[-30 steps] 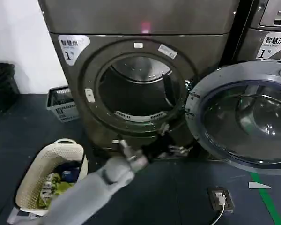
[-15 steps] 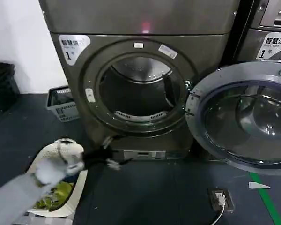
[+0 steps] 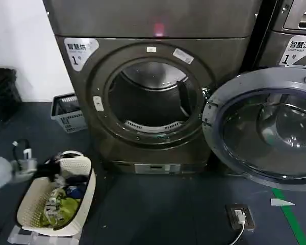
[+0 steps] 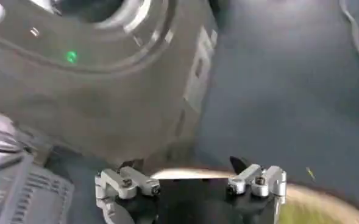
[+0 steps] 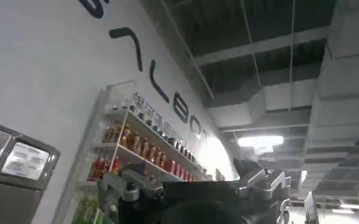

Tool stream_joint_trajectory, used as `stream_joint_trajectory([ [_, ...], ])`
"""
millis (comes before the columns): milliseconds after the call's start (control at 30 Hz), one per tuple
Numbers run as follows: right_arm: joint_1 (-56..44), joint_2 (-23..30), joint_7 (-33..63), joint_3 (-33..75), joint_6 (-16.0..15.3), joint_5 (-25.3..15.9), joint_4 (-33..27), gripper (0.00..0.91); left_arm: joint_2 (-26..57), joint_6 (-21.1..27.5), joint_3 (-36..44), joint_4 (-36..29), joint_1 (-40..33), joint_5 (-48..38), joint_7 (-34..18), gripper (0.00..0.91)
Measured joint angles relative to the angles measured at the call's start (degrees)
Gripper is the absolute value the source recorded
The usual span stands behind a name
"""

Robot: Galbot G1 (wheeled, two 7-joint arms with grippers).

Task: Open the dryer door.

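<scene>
The dryer [image 3: 153, 102] fills the middle of the head view, and its drum mouth is uncovered. Its round glass dryer door [image 3: 268, 127] is swung wide open to the right, hanging on hinges at the opening's right edge. My left gripper [image 3: 47, 166] is far from the door, low at the left edge, just over the laundry basket. In the left wrist view this gripper [image 4: 185, 167] is open with nothing between its fingers, and the dryer's lower front [image 4: 106, 73] lies beyond it. My right gripper [image 5: 179, 179] points up at a ceiling and a shelf wall, open and holding nothing.
A white laundry basket [image 3: 85, 198] with clothes stands on the floor at the lower left. A grey crate [image 3: 66, 112] sits beside the dryer's left side. A second machine [image 3: 296, 30] stands behind the open door. A floor socket [image 3: 240, 215] and green tape [image 3: 290, 217] lie at the lower right.
My left arm has swung away from the dryer's lower front, moving left and back to the basket at the view's edge. The door has stayed open.
</scene>
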Motion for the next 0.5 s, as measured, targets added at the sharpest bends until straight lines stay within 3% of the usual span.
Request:
stream_joint_trajectory([
  [267,0.53,0.2,-0.14,0.29,0.17,-1.35,-0.52,0.907,3.77,-0.86,1.8,1.83,0.04,1.55,0.35,0.907],
  [500,0.47,0.25,-0.15,1.36,0.76,-2.96,-0.47,0.907,6.11,-2.08,8.25,3.69,-0.55,4.89,-0.8,0.907],
])
